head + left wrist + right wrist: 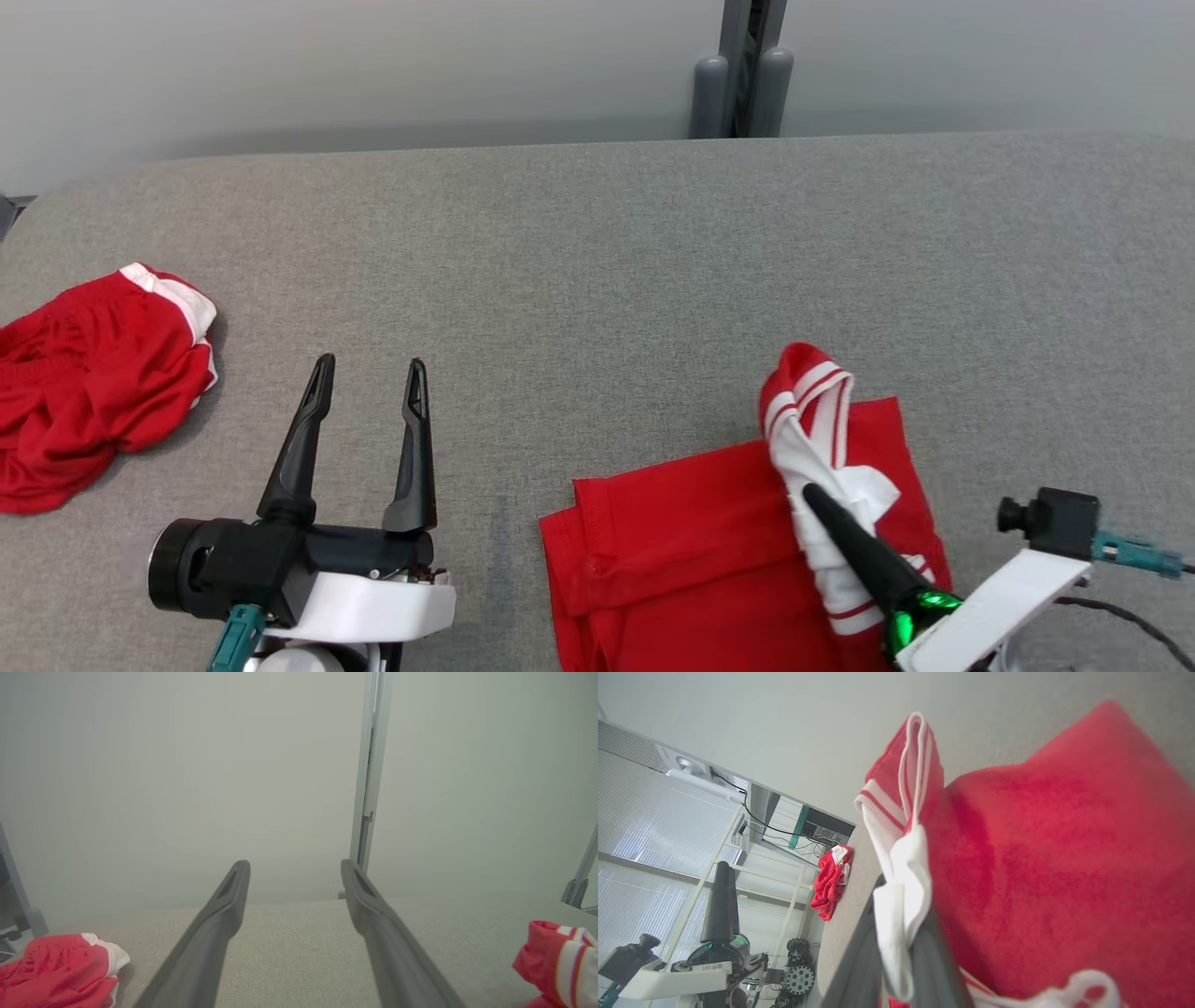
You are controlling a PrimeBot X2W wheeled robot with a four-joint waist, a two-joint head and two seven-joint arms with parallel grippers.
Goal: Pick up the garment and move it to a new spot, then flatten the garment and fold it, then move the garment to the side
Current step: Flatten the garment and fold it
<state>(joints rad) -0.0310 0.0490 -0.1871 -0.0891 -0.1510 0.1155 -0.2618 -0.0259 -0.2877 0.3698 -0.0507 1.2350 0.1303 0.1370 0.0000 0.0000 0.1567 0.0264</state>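
Garment: red jersey-type cloth with a white striped trim. It lies lower right of the head frame, folded into a rough rectangle on the grey padded table.

Right gripper: pinched on the white trim. In the right wrist view the white cloth hangs between the two dark fingers, and the striped end stands up off the red panel.

Left gripper: fingers wide apart with nothing between them, hovering lower left, well apart from the garment.

Handling, my judgement: light, limp and a bit slick. It will sag and unfold if lifted by one point. The trim is a poor handle, since it pulls loose from the fold. Better to hold at the folded edge or a corner, with both layers together.

Room: bare grey table above and left of the garment. A second crumpled red garment sits at the far left edge, and a grey post stands beyond the back edge. The garment's lower part runs out of the frame's bottom, so I cannot tell how close the near table edge is.
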